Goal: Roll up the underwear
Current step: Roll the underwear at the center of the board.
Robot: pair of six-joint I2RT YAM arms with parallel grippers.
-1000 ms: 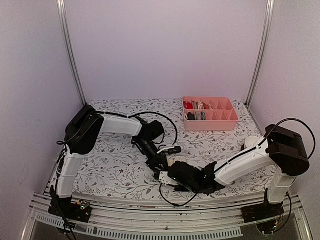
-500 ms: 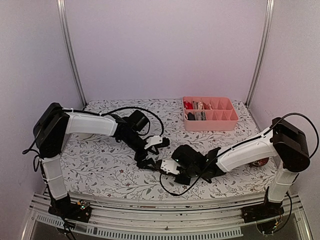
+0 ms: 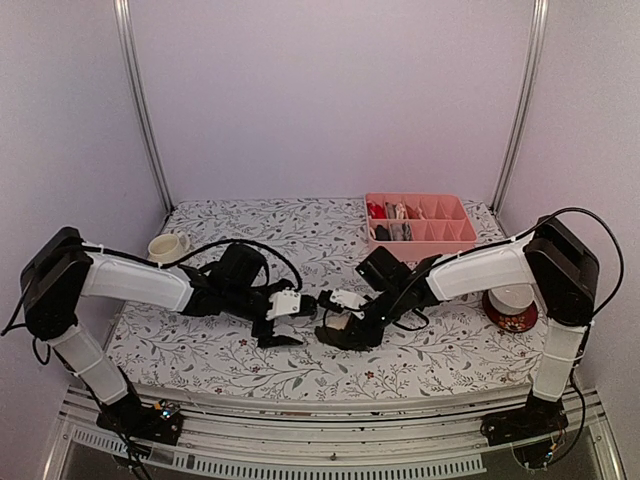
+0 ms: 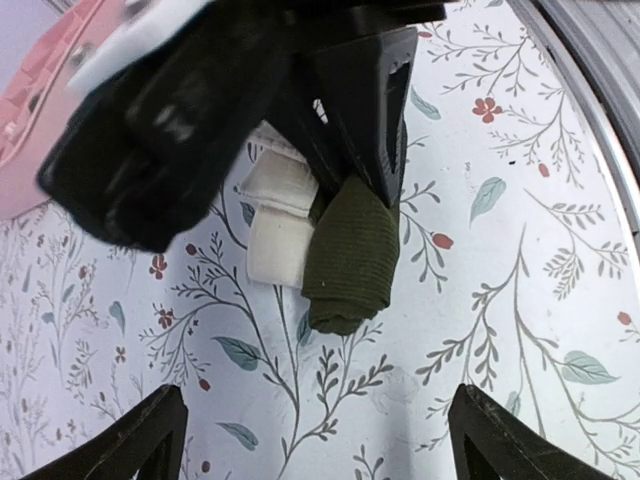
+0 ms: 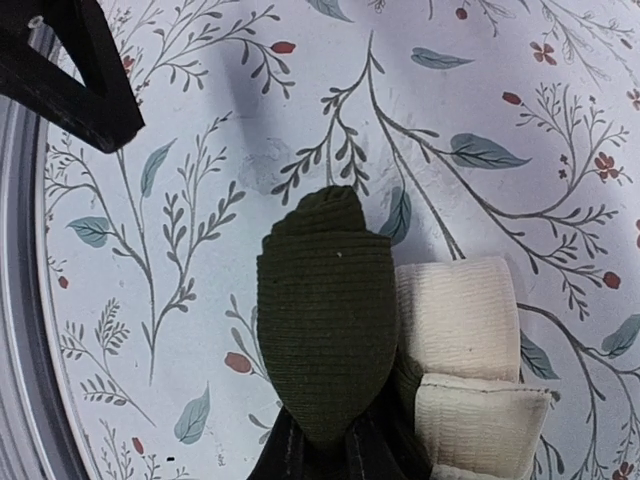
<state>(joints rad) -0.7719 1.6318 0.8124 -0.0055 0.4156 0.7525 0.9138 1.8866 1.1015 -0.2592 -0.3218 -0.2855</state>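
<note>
Left fingers [image 3: 287, 325] stand spread wide, low over the flower-printed surface [image 3: 200, 345] in the overhead view. They are nearly tip to tip with the right fingers [image 3: 340, 328], which are closed. The pink plastic divided tray [image 3: 420, 250] sits well behind both. From the left wrist, the right fingers pinch one end of a dark olive ribbed cloth garment rolled into a tight tube [image 4: 350, 255]. A whitish folded cloth [image 4: 278, 215] is pressed against its side; waistband or second garment, I cannot tell. The left pair frames the roll and touches nothing, probably about to close on it. From the right wrist, the roll looks snug and close over the surface, so the pinch seems meant to stop it unwinding.
</note>
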